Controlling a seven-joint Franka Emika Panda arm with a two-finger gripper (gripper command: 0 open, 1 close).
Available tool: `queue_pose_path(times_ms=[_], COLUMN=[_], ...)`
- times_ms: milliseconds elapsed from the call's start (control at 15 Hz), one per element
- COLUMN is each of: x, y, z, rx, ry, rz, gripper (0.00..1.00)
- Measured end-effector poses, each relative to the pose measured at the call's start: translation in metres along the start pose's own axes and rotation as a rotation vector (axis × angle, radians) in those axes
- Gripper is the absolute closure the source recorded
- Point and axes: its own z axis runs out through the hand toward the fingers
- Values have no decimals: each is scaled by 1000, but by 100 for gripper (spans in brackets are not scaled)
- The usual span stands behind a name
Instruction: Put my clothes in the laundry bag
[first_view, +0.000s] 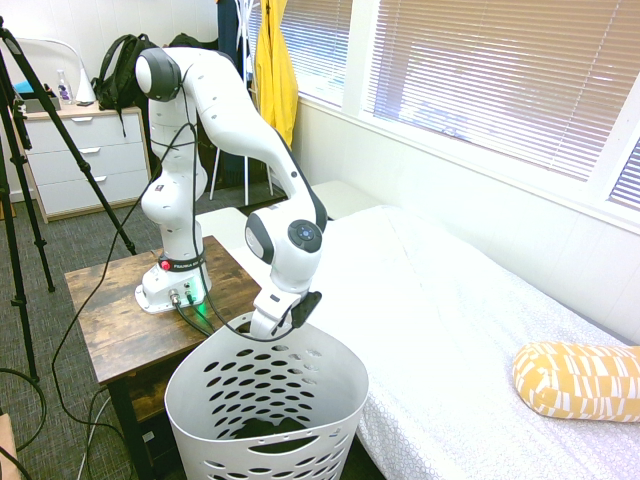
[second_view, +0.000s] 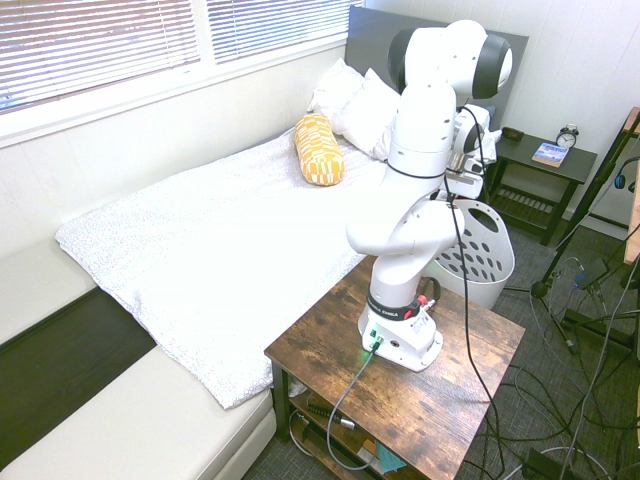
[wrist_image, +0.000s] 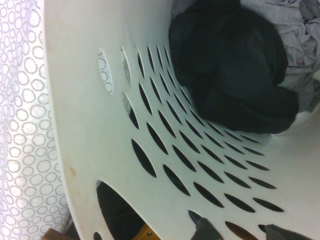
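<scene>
A big bed (first_view: 450, 300) with a white cover lies just beside the gripper (first_view: 282, 322), on the window side. The white robot arm (first_view: 230, 110) bends over from a brown wooden table (first_view: 110, 310) that stands behind the gripper. It reaches down to the top of the laundry bag (first_view: 265, 400).

The laundry bag is a tall round white basket with oval holes all over its sides. It stands right under the gripper, between the table and the bed. The gripper points down at the basket's rim, at the edge nearest the arm.

A yellow patterned pillow (first_view: 578, 380) rests on the bed, well apart from the gripper, toward the head of the bed. A yellow garment (first_view: 275, 70) hangs far behind the arm, near the window.

The clothes (wrist_image: 235, 70) are a soft black bundle. They lie inside the laundry bag, down at the bottom, straight below the gripper. Some grey fabric (wrist_image: 295, 45) lies in the basket too, touching the black bundle.

The gripper's fingers are nearly closed, with a small gap between them. Nothing can be seen held in it, and the black clothes lie apart from it.
</scene>
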Motion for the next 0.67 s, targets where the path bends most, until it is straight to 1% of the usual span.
queue_pose_path(times_ms=[133, 267, 400, 467, 533, 667], x=[-8, -36, -91, -127, -165, -245], y=[-12, -40, -87, -119, -151, -214], z=[-21, -70, -116, -127, -128, -114], rx=[17, 38, 65, 68, 63, 29], ry=[37, 94, 137, 155, 170, 200], rz=[-46, -110, -185, -235, -287, -399], gripper=[0, 0, 0, 0, 0, 0])
